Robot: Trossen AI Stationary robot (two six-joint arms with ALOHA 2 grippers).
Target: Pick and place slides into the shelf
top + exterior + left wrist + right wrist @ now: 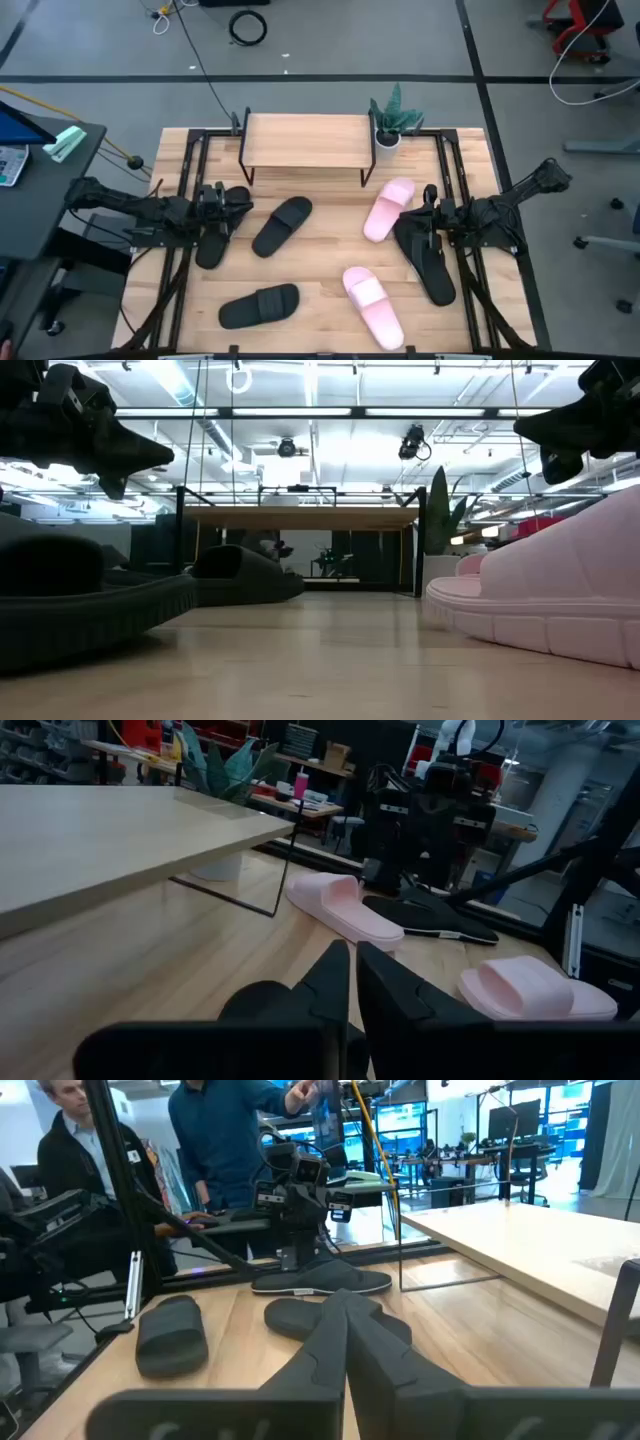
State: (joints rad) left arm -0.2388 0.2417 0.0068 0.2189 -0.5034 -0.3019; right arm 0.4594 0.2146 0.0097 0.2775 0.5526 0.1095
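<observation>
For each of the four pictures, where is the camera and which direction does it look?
High: above, looking down on shelf and both arms.
Low: at tabletop level, facing the shelf; grippers hang above.
Left wrist: past the shut left gripper toward the right arm.
Right wrist: past the shut right gripper toward the left arm.
All four show the shelf.

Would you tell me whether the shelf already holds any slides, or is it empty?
Empty. The shelf has a bare top board in the high view, and the low view shows nothing beneath it.
</observation>
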